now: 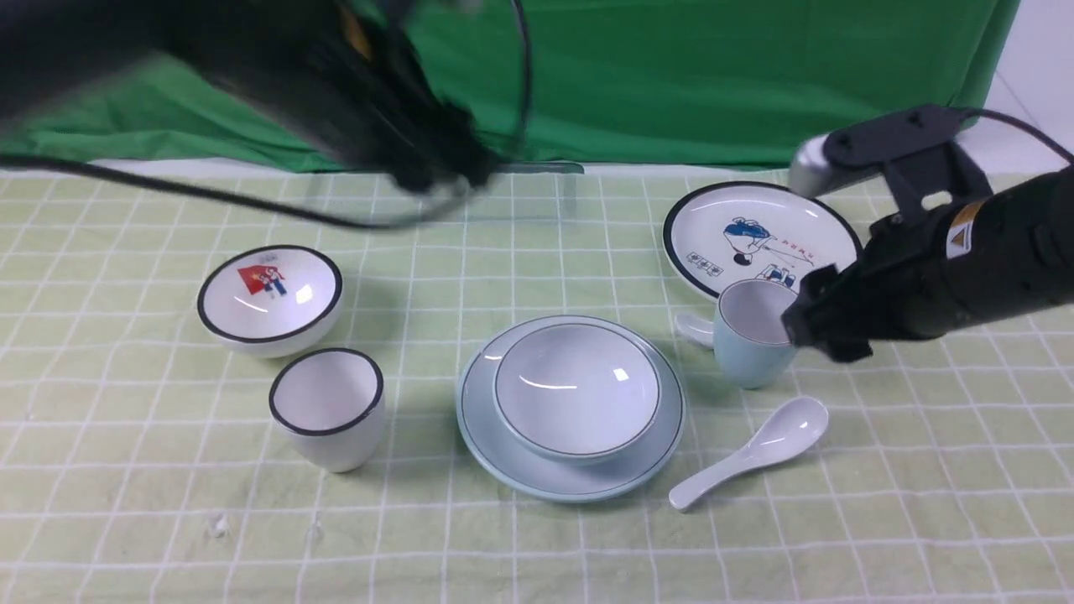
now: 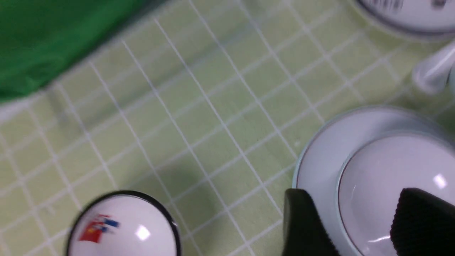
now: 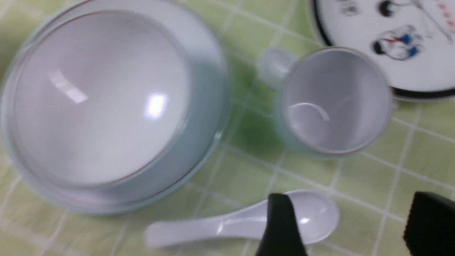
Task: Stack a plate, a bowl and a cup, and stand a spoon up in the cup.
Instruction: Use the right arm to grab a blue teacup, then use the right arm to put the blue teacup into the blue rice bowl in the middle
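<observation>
The spoon (image 1: 755,453) lies flat, its long axis diagonal and its handle toward the robot's left. In the right wrist view its bowl end is partly hidden behind one finger (image 3: 280,227) of the right gripper (image 3: 350,199), which gapes wide and holds nothing. The cup (image 1: 749,335) stands upright just beyond those fingertips, crowded by a second spoon (image 1: 695,329) and the cartoon plate (image 1: 759,239), beside the bowl (image 1: 575,390) nested on the plate (image 1: 570,478). The left gripper (image 2: 355,199) is likewise spread and empty.

The green-checked tablecloth (image 1: 923,503) carries a large pale blue glossy plate (image 1: 503,457) (roughly central); left of it, black-rimmed white cup (image 1: 327,411) and picture bowl (image 1: 268,294); right, pale blue cup (image 1: 747,356), white ceramic spoon (image 1: 755,449), cartoon plate (image 1: 759,235).
</observation>
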